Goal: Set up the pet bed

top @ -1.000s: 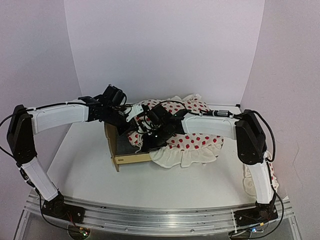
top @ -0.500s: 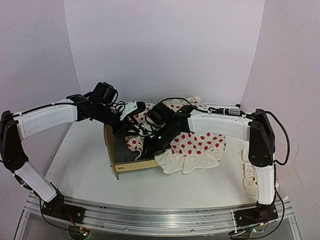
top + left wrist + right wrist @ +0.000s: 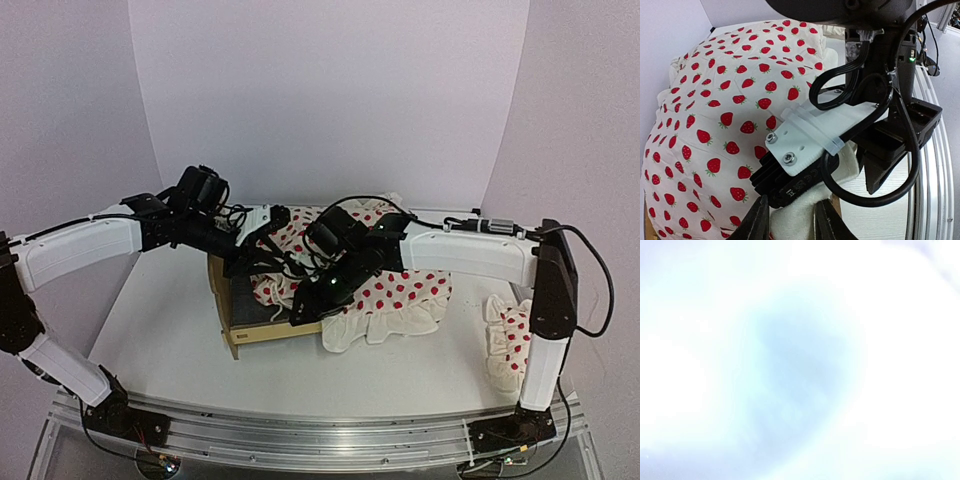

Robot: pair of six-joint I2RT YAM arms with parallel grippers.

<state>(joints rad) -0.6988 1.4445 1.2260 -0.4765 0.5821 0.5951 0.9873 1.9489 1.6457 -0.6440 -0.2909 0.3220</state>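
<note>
Both arms have stretched further out over the last second. The left elbow has swung towards the left wall and the right elbow towards the right, so the pillow (image 3: 508, 340) at the right edge of the worktop (image 3: 170, 330) now shows more fully. The duvet (image 3: 400, 285) has slid a little towards the near side.

The bed (image 3: 262, 332) stands on the worktop left of centre, between the two arms. Its left part is bare and shows the dark base. The duvet is bunched over its right part and spills onto the worktop beside it.

In the wrist view the left claw (image 3: 792, 212) has its fingers apart above the white ruffle. The right claw (image 3: 308, 305) is low over the bed at the duvet's edge. Its own camera is washed out, so I cannot tell how its fingers stand.
</note>
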